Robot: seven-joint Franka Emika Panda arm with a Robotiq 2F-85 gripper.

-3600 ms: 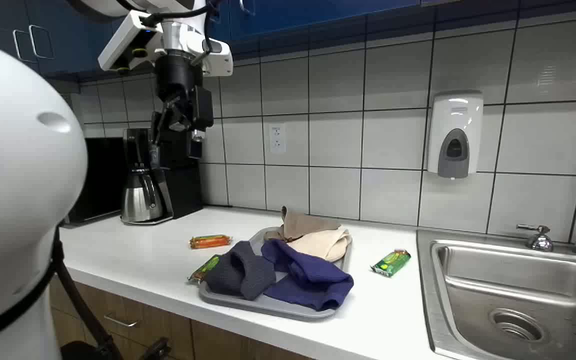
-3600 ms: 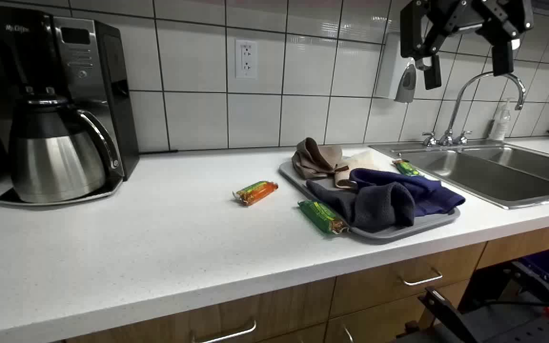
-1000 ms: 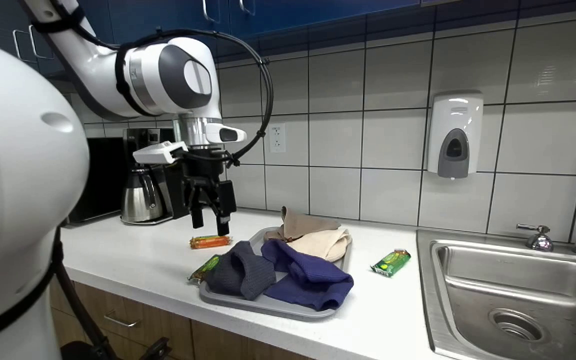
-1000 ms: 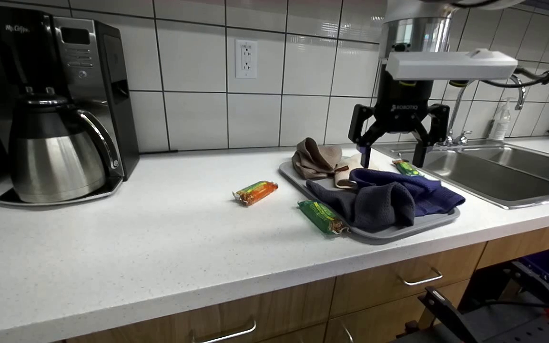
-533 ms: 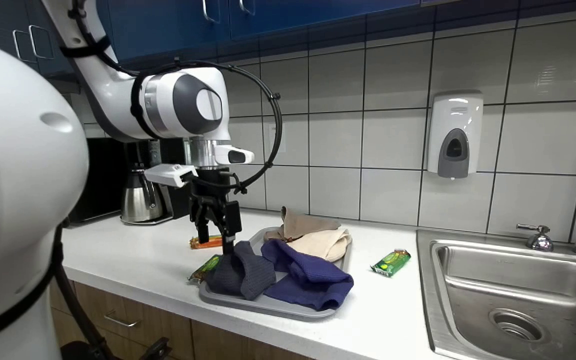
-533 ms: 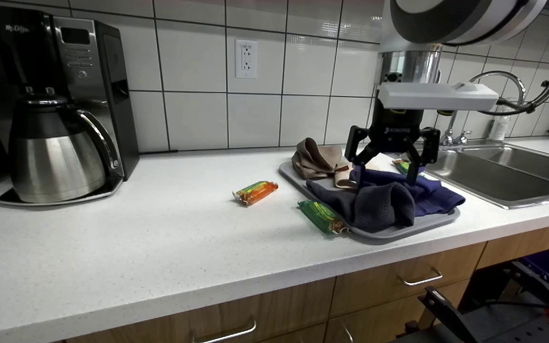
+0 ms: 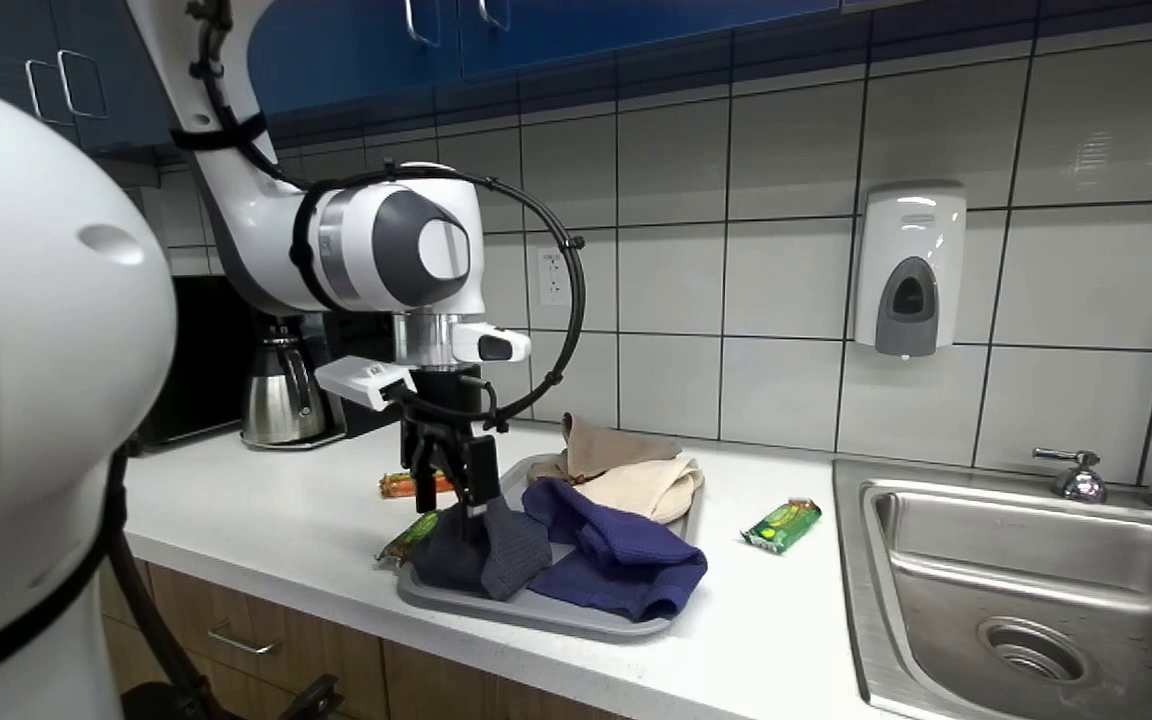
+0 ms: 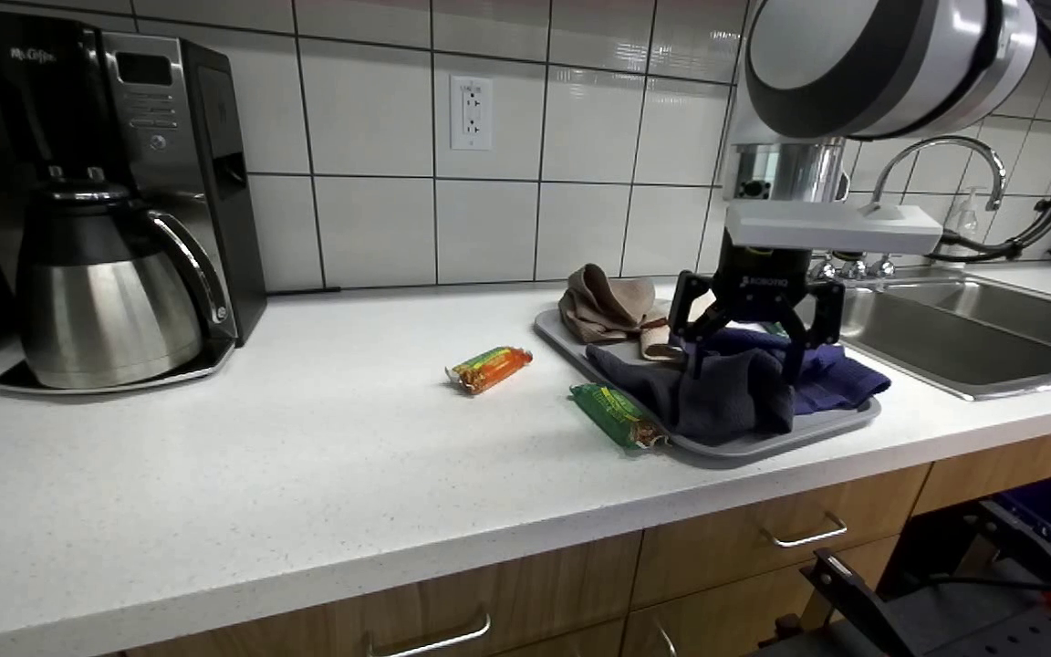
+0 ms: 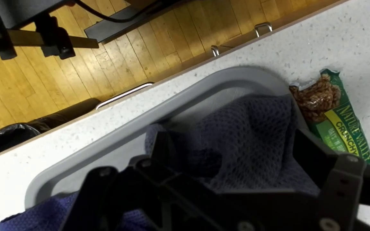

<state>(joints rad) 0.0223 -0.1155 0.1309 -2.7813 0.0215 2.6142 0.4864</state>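
My gripper (image 8: 744, 367) points down over the dark grey cloth (image 8: 726, 406), its jaws wide apart. In the wrist view, the cloth's folds (image 9: 252, 128) rise between the two fingers; whether a fingertip touches the fabric I cannot tell. The crumpled cloth lies at the near corner of a grey tray (image 7: 576, 622). A purple cloth (image 7: 616, 560) lies beside it on the tray, with a brown cloth (image 7: 611, 450) and a cream cloth (image 7: 651, 487) behind. A green granola bar (image 9: 342, 125) lies against the tray's edge, close to one finger.
An orange bar (image 8: 492, 367) lies on the counter beside the tray. Another green bar (image 7: 783, 525) lies between tray and steel sink (image 7: 1016, 600). A coffee maker (image 8: 115, 274) stands by the tiled wall. The counter's front edge runs close to the tray.
From high above the counter my gripper has come down to the dark grey cloth, still lowering over the last second. It stayed open in the last second; cloths, tray and bars have not moved.
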